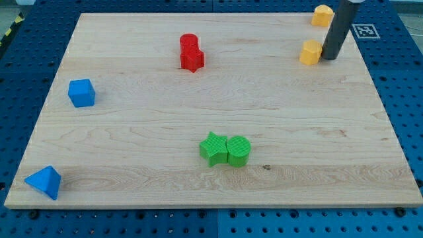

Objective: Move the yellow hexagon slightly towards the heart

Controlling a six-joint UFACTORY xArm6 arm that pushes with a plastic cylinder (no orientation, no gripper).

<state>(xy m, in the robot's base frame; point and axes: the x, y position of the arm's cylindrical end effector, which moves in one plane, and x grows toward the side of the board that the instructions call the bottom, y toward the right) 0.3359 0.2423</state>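
Note:
A yellow block [310, 51], which looks like the hexagon, lies near the board's top right. A second yellow block [322, 14], probably the heart, sits at the board's top edge, just above and slightly right of the first. Their shapes are hard to make out at this size. My dark rod comes down from the view's top right. My tip [328, 58] rests on the board against the right side of the lower yellow block, touching it or nearly so.
A red cylinder [189, 43] and a red star [193, 61] touch at the upper middle. A blue cube [81, 92] is at the left and a blue triangle [44, 182] at the bottom left. A green star [213, 148] and a green cylinder [238, 150] touch at the lower middle. The wooden board [297, 132] lies on a blue pegboard.

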